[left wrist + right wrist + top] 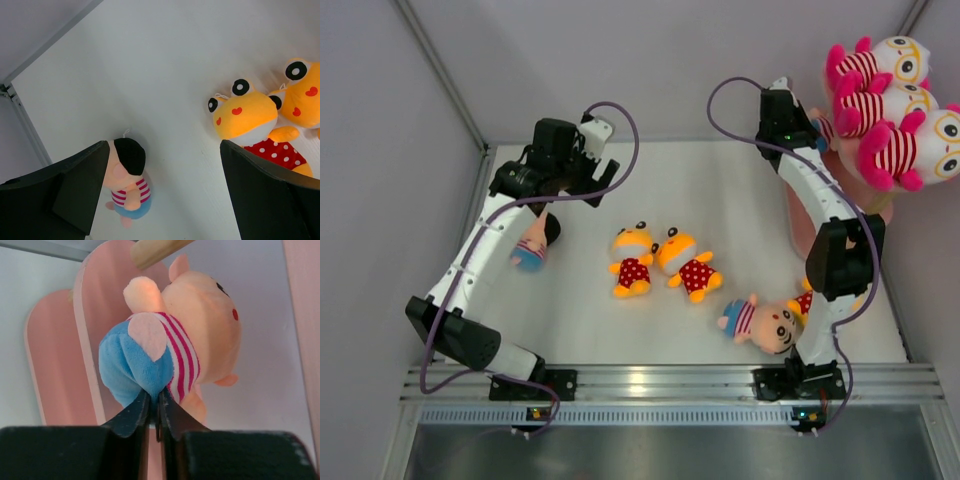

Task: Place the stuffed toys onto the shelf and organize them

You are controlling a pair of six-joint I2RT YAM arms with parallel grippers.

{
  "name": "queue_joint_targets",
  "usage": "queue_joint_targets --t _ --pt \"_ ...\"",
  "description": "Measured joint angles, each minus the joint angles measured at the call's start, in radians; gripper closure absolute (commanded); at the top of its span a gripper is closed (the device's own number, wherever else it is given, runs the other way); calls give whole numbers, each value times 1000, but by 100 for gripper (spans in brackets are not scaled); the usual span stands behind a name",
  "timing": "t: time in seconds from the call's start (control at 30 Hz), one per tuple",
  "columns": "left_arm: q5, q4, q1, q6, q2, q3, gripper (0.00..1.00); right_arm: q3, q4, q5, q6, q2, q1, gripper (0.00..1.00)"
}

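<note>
We look down on a white table (740, 200) with two robot arms.

The right claw (154, 399) is pinched almost closed on the blue trousers of a peach-faced boy doll (190, 335) in a pink-striped shirt. The doll sticks out well past the claw's tips. Beyond it stand the oval boards of the pink shelf (57, 365), and the pale wooden post (155, 250) crosses above the doll. In the overhead view, three white-pink striped dolls with glasses (885, 105) lie in a row on the shelf's top board, to one side of this claw.

The left claw (165, 147) is spread wide and grips nothing. It points down at the table. A second boy doll (127, 175) lies below it, against the left-hand finger (75, 185) in the wrist view; we cannot tell if they touch. Two orange-yellow toys in red polka dots (245, 120) lie near the other finger, which partly hides them.

A third boy doll (760, 322) lies by the right arm's base, well apart from either claw.
</note>
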Motion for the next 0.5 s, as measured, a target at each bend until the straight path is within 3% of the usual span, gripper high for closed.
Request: queue_joint_targets --t 0.07,0.27,0.37,0.5 --pt "0 0 0 0 -1 0 2 0 -2 -3 11 9 -7 69" --pt "0 0 0 0 -1 -3 2 -6 -3 -6 29 11 -6 43" --pt "3 0 0 0 -1 -9 2 -49 8 -6 32 -16 12 33" --pt "12 0 0 0 -1 -11 2 -76 3 -6 37 -64 56 28"
